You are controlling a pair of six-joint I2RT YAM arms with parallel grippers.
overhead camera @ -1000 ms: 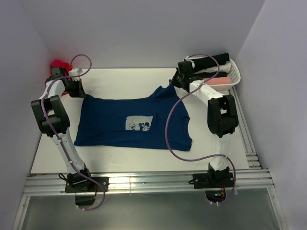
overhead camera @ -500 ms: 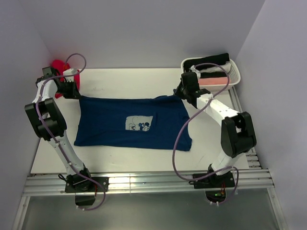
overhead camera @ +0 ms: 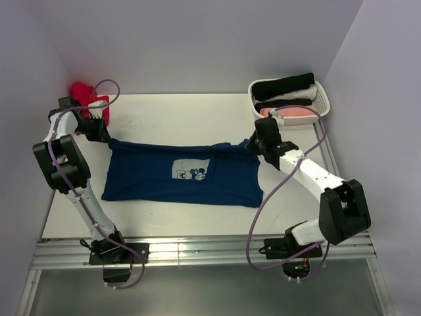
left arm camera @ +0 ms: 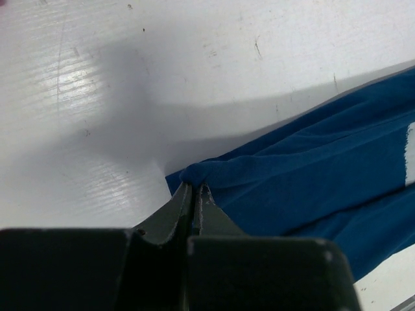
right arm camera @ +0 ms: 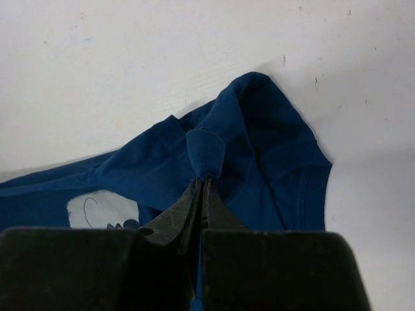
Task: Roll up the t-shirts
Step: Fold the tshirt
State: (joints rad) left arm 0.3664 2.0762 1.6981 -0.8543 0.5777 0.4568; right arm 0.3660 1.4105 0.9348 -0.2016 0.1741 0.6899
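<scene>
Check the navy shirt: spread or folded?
Partly folded: navy shirt has its far edge doubled over, pinched by left gripper and right gripper.

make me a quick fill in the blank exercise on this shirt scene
The left gripper is ____ on the edge of the navy t-shirt. The right gripper pinches a fold of that same ____. The white basket sits at the far ____ corner of the table. The bundled cloth in the far left corner is ____.
Missing words: shut; t-shirt; right; red.

The black left claw (left arm camera: 193, 194) and black right claw (right arm camera: 202, 188) are pinched shut on the navy blue cloth t-shirt (overhead camera: 145, 172), arms outstretched
</scene>
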